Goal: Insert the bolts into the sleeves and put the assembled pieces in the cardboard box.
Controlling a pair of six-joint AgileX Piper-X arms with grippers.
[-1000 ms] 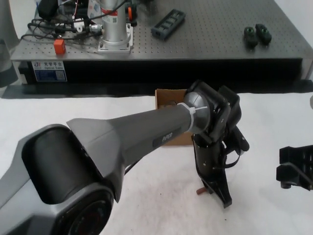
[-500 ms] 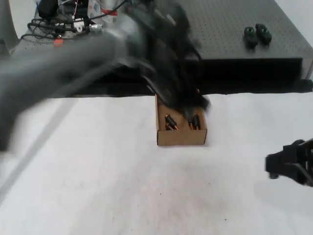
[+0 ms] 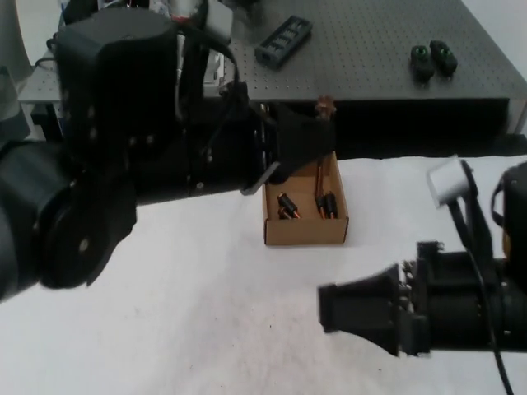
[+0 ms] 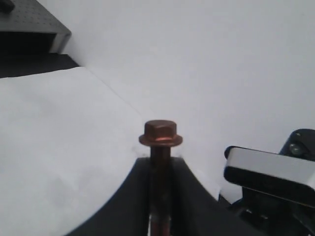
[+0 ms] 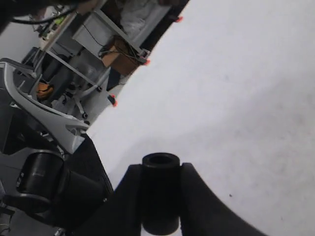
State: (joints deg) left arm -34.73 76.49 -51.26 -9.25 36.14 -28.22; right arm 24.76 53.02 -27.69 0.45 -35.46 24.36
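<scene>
A white cloth covered the bench, with a grey perforated table behind it. The box sat open on the cloth, close to that table's dark front edge. Several copper-and-black pieces lay inside it.

Over the box's far side the left gripper pinched a copper bolt upright. The bolt's head stood above the fingers and its shank hung below them toward the box. The left wrist view showed the grip closely: both dark fingers pressed against the shank just under the flanged hex head.

Nearer the camera than the box and to its right, the right gripper lay level above the cloth. From above, its dark fingers masked what they held. The right wrist view showed what it was, a black sleeve clamped between the two fingers with its open bore facing outward.

A black tray and two black knobs sat on the table beyond the box. The left arm's bulk covered the table's left part. A white block on the right arm edged into the left wrist view.
</scene>
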